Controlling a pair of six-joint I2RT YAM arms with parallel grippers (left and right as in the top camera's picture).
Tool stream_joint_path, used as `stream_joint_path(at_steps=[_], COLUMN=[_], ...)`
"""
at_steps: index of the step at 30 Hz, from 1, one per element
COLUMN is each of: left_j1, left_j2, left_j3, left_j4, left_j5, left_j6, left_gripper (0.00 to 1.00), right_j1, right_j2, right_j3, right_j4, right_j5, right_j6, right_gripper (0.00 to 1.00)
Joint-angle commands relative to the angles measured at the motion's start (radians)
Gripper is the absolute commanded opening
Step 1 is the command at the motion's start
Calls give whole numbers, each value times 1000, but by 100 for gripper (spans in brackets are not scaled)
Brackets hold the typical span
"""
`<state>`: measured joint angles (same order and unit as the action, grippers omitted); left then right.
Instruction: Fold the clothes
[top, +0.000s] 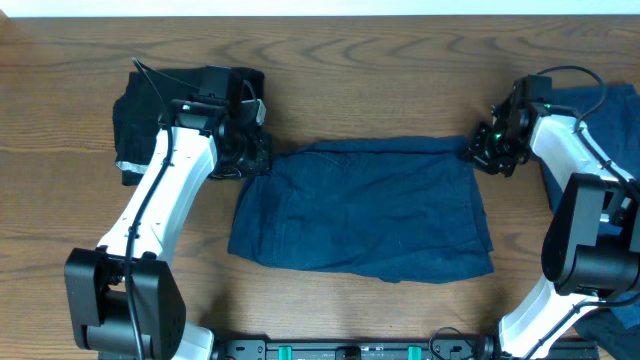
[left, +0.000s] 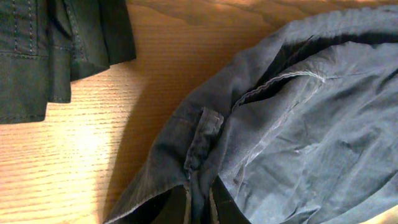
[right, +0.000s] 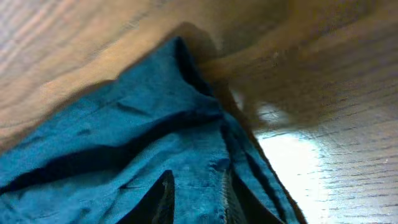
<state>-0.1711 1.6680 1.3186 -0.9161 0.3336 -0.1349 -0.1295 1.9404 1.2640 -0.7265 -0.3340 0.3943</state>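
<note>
Wooden table (top: 350, 70): left gripper (top: 255, 155), right gripper (top: 480, 150) (arms stretched forward) at shorts (top: 360, 210), only the left pinching them.

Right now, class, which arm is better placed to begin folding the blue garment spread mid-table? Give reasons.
Left: the left tool is shut on a corner of the blue garment, cloth pinched between its fingers. The right tool straddles the opposite corner, but is still part open.

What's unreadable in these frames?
- Overhead: black garment partly under the left arm; shape unclear.
- Overhead: navy piece cut by the right edge, covered by the right arm.
- Right wrist: blurred; right hand cut by the bottom edge, so its exact place at the shorts is uncertain.
</note>
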Motion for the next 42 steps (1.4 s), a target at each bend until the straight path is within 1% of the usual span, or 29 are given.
stream_joint_path(at_steps=[1,6,7,10,11,12,16,17,24,26,27,28,31,33,35,37,42], left_j1=[2,2,2,2,2,2,2,2,2,2,2,2,2,2,2,2,2], left_j2=[-7,-7,-7,-7,-7,-7,-7,-7,-7,-7,-7,-7,-7,-9,-18,-34,-77], left_j3=[0,0,0,0,0,0,0,0,0,0,0,0,0,0,0,0,0], left_j4=[-2,-1,-1,-1,-1,-1,-1,-1,-1,-1,-1,-1,-2,-2,-6,-8,-17], left_j5=[-5,-5,-5,-6,-6,-6,-6,-6,-6,-6,-6,-6,-6,-6,-6,-5,-5], left_j6=[-9,-9,-9,-9,-9,-9,-9,-9,-9,-9,-9,-9,-9,-9,-9,-10,-19], left_gripper=[6,6,6,6,6,6,6,6,6,6,6,6,6,6,6,6,6], right_j1=[0,-1,-2,-6,-8,-8,-8,-7,-2,-2,-2,-2,-1,-4,-9,-10,-8], right_j2=[9,9,9,9,9,9,9,9,9,9,9,9,9,2,-13,-39,-145], right_j3=[-30,-50,-49,-49,-49,-49,-49,-49,-49,-49,-50,-50,-49,-40,-13,22,63], right_j4=[23,63,69,88,88,87,89,91,98,96,96,98,124,135,103,35,-169], right_j5=[27,32,32,31,30,29,7,5,4,5,5,8,4,-63,-150,-202,-270], right_j6=[14,13,13,13,14,19,20,20,20,19,19,20,19,-24,-76,-103,-199], right_gripper=[29,31,35,35,32,27,4,2,9,9,8,1,1,1,1,1,1])
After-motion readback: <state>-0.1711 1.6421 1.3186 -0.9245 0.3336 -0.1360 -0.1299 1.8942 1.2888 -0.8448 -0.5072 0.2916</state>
